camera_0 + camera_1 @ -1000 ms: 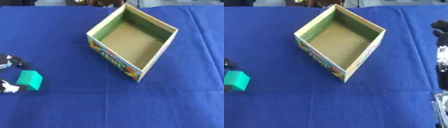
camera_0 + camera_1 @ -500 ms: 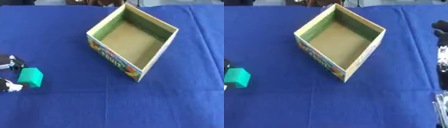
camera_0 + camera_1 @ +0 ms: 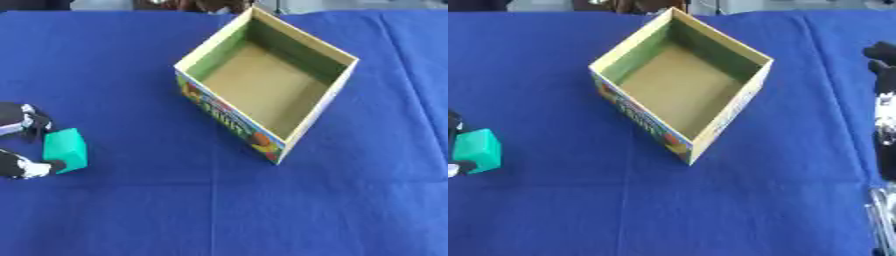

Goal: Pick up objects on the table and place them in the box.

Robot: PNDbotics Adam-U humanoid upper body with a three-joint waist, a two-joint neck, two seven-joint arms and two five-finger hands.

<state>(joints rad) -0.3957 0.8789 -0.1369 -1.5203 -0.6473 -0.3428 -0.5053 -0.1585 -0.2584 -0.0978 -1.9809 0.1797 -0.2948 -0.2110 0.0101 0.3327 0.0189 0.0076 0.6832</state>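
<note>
One green foam-like block [image 3: 66,150] sits pinched in my left hand [image 3: 19,142] fingers at mid-left; I should lift clear before crossing to the empty open cardboard box [image 3: 267,80].

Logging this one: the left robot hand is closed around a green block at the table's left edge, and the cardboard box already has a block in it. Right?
Not quite: the box is empty, as the left eye view shows only its bare brown floor. The rest holds: the left robot hand pinches the green block at the table's left edge.
</note>
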